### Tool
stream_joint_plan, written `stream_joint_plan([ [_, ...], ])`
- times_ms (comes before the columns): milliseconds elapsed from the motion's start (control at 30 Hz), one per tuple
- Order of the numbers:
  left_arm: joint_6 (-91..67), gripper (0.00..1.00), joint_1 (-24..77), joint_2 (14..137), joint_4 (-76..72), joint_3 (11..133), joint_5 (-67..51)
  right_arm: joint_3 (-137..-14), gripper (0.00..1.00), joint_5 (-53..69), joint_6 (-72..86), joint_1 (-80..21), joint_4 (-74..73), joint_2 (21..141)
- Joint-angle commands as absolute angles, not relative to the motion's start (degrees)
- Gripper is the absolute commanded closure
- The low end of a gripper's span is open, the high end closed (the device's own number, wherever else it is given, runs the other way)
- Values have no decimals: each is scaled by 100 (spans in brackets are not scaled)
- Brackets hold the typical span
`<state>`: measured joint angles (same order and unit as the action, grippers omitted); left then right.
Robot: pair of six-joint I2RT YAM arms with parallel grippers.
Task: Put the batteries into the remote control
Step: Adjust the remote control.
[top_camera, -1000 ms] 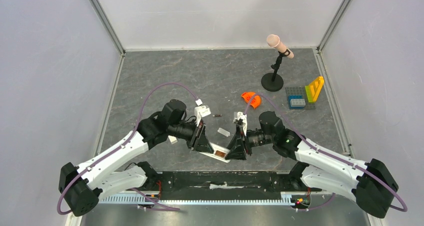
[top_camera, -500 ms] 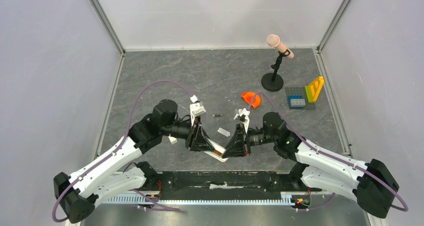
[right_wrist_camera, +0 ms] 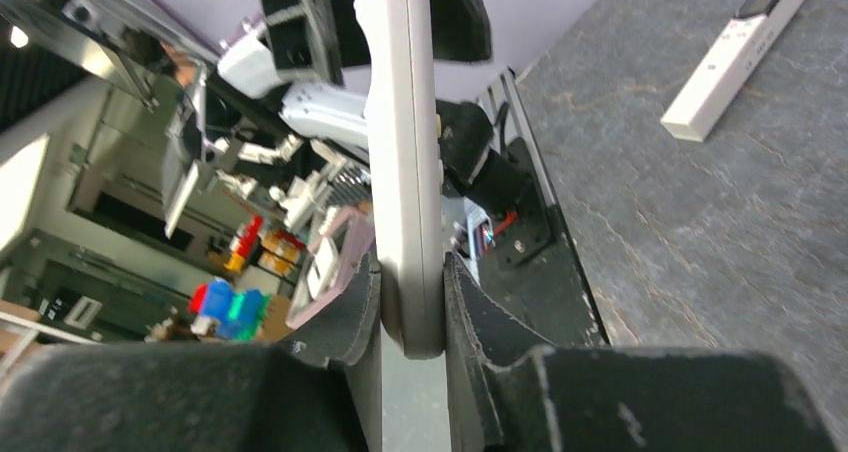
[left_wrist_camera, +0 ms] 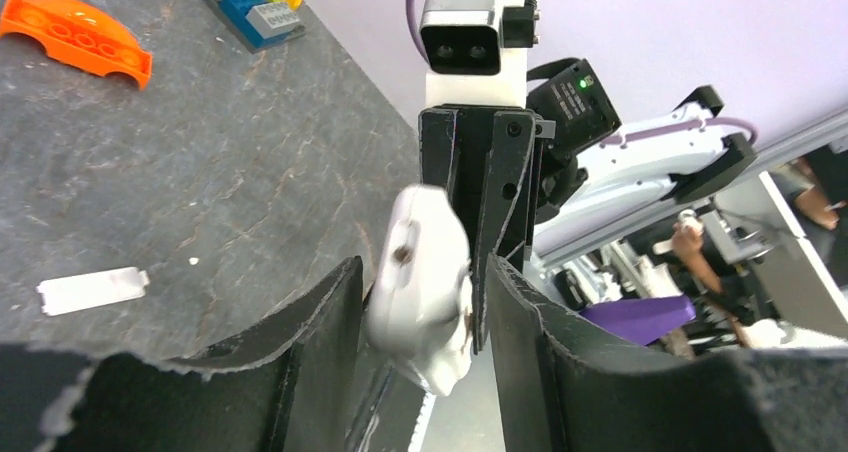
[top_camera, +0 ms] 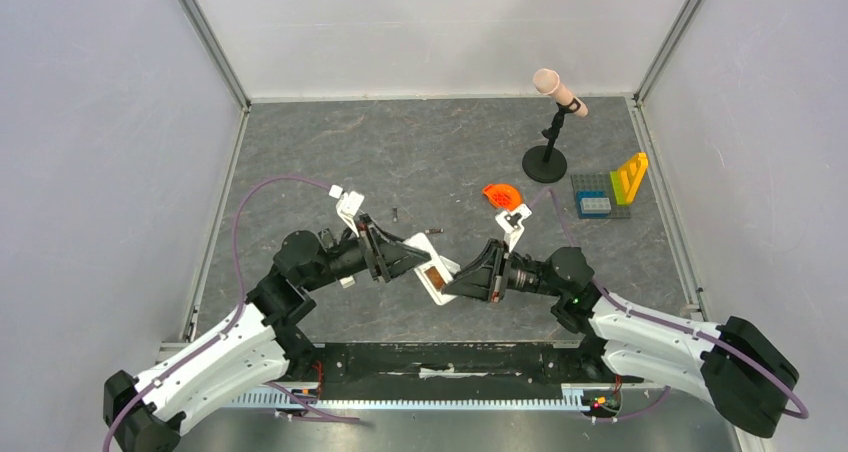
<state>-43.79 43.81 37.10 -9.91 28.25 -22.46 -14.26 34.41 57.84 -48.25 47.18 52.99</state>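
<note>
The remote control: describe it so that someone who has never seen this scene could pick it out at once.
On the grey table, look near the middle of the front edge. There the right gripper clamps the remote control, a long slim white bar raised off the surface; the shorter white block lies flat on it.

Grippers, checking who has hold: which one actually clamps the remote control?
The right gripper pinches the remote control tight; the left gripper stands open, with gaps on either side.

Facing inward: left jaws parted; right jaws clamped.
</note>
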Motion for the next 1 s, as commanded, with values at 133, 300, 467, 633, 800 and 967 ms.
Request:
stream_joint_plan([
  [133, -5442, 47, 4403, 4289, -2752, 2624, -2212, -1525, 100, 3002, 6768, -4873, 6399, 5705],
  [300, -5402, 66, 4401, 4188, -2653, 2616, -1974, -1522, 100, 3032, 6886, -4889, 6511, 5926],
  [467, -5137, 98, 4403, 3953, -1922, 2690, -1512, -1550, 78, 2956, 6684, -4887, 6013, 5899],
  [633, -4473, 98, 4402, 3498, 249, 3102, -146, -2093, 32, 2365, 5518, -4887, 3993, 5625],
  [800, -4189, 98, 4395, 3087, 2494, 3660, 1889, -3250, 30, 885, 3521, -4888, 1326, 5977],
  [967, -4035, 98, 4395, 2887, 2997, 3822, 2210, -4469, 44, 398, 1292, -4880, 125, 7338],
])
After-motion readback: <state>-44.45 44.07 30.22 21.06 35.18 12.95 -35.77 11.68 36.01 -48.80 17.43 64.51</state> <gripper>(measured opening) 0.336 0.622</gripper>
